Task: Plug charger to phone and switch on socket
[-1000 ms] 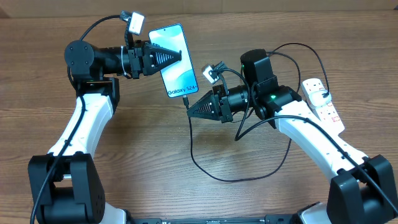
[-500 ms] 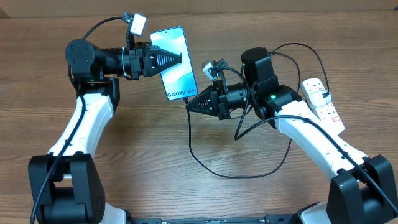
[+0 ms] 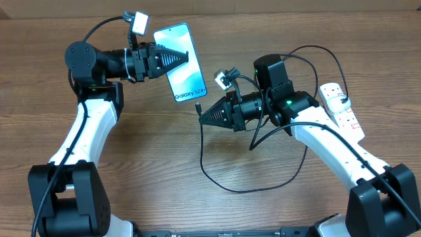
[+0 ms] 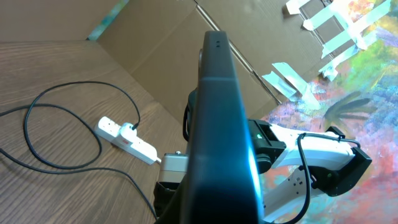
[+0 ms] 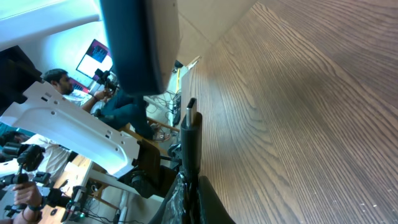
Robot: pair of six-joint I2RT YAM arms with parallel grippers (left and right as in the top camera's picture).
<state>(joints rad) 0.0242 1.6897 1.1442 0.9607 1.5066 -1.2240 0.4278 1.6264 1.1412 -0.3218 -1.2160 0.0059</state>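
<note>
Insertion stage: phone (image 3: pixel 181 62) clamped in left gripper (image 3: pixel 192 56); right gripper (image 3: pixel 201 118) pinches charger (image 3: pixel 198 107) plug just below phone's lower edge, seemingly unseated. Align plug squarely with port before pushing. Socket (image 3: pixel 342 105) lies well apart from phone.

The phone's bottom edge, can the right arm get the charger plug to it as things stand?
Likely yes. The right gripper holds the charger plug just beside the phone, held by the left gripper; nothing lies between them.

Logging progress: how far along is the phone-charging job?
Done: left gripper holds the phone lifted, right gripper grips the charger plug. In hand: plug sits just short of the phone's bottom edge. Left: insert it, then switch the socket on.
</note>
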